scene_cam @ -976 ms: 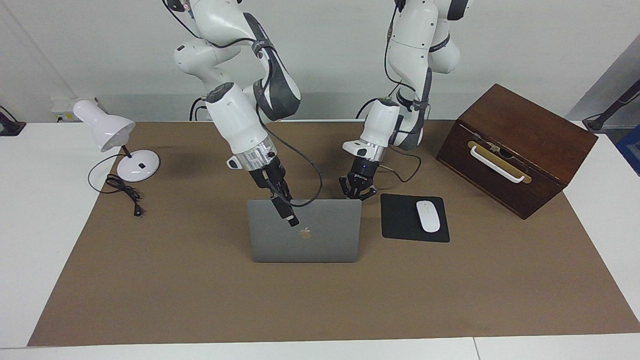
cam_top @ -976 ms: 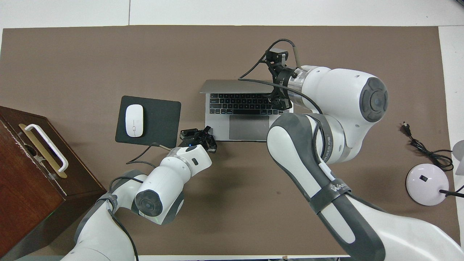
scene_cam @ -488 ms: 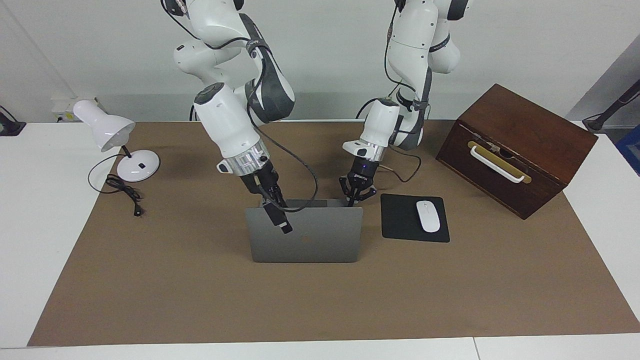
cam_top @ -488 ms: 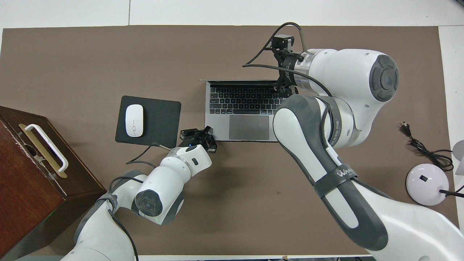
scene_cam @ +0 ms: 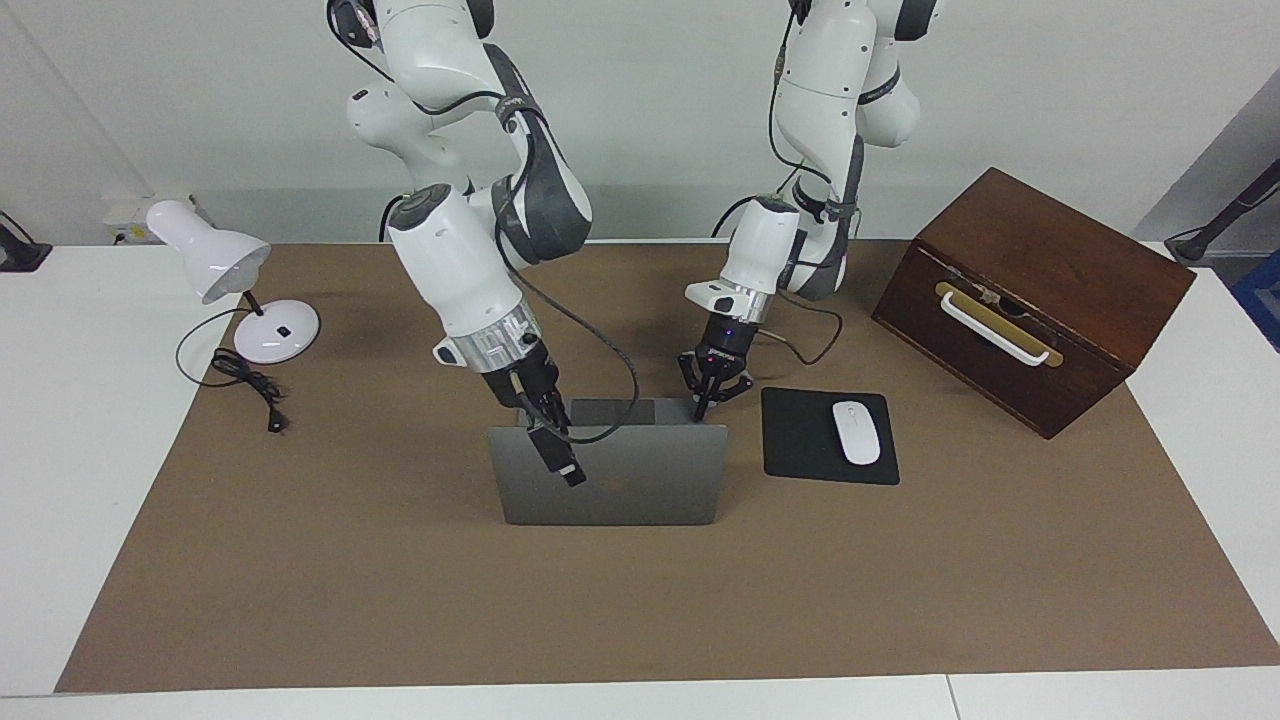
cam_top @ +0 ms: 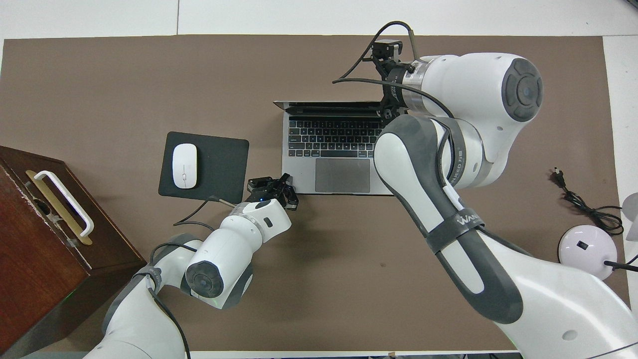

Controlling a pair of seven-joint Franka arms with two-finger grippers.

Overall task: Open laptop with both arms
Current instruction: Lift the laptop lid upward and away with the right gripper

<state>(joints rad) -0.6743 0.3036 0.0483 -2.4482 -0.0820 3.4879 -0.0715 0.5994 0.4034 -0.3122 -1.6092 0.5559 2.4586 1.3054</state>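
Observation:
The silver-grey laptop [scene_cam: 640,490] stands open in the middle of the brown mat, its lid about upright with the logo side turned away from the robots. Its keyboard and trackpad [cam_top: 344,174] show in the overhead view. My right gripper [scene_cam: 540,415] is at the lid's top edge, toward the right arm's end, and its fingertips reach over to the logo side; it also shows in the overhead view [cam_top: 388,107]. My left gripper [scene_cam: 708,400] is shut, tips down on the deck's corner nearest the robots, next to the mouse pad; it also shows in the overhead view [cam_top: 284,182].
A black mouse pad [scene_cam: 800,440] with a white mouse [scene_cam: 856,432] lies beside the laptop toward the left arm's end. A dark wooden box [scene_cam: 1040,290] stands past it. A white desk lamp [scene_cam: 270,330] and its cord [scene_cam: 245,380] are at the right arm's end.
My right gripper has swung the lid farther open, away from the robots, from leaning over the keyboard to about upright. The left gripper has stayed on the deck's corner.

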